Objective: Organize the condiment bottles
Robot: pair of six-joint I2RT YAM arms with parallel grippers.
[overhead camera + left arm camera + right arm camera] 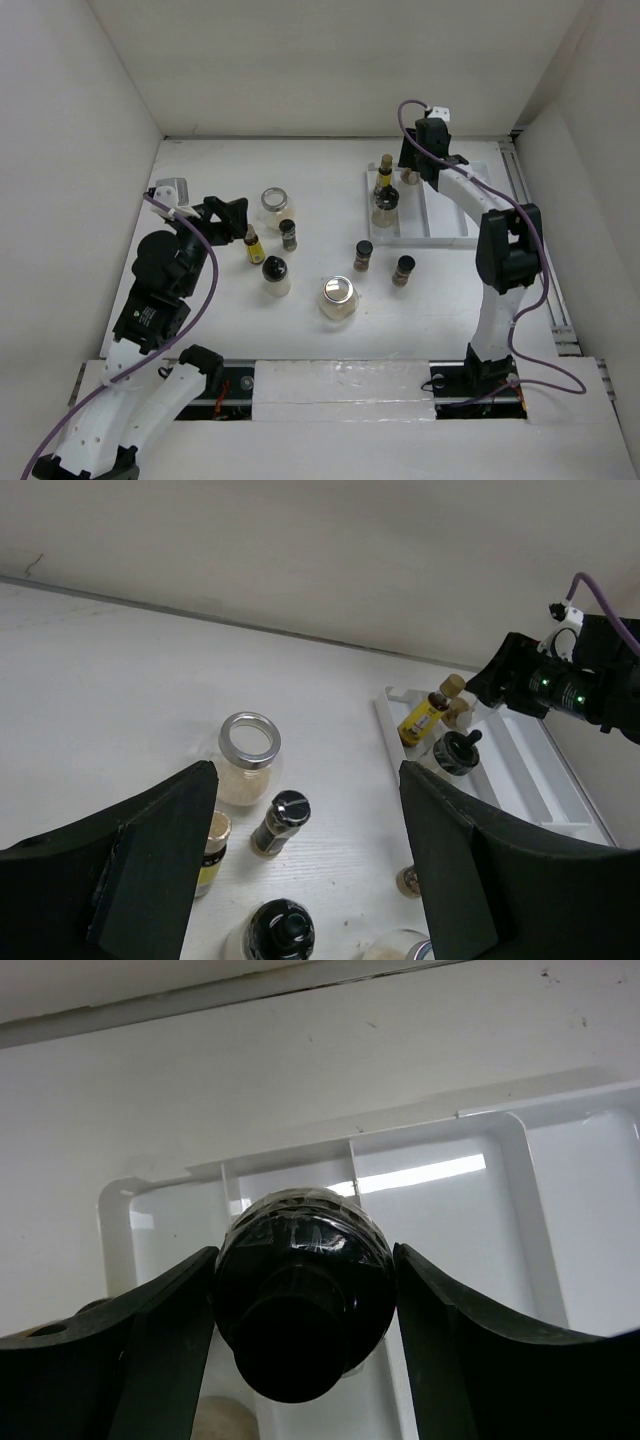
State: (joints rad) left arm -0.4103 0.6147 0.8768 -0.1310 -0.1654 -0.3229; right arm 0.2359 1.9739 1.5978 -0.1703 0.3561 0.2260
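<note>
Now, right gripper: flanking a round glass jar with a black knobbed cap; pinching or merely bracketing it, I cannot tell.
Jar's place: sitting at the second-from-left compartment of the white divided plastic tray, just beside 1 slim yellow-oil bottle.
Step, probably: seating it upright, spreading fully, then rising straight.
Left gripper: hovering spread, holding nothing.

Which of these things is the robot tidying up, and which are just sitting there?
Job things: slim yellow bottle; corked yellow bottle; three brown spice jars; two silver-lidded jars; black-capped pale jar; black-capped jar in the white tray.
Just there: white tray, only the place bottles go; table.
</note>
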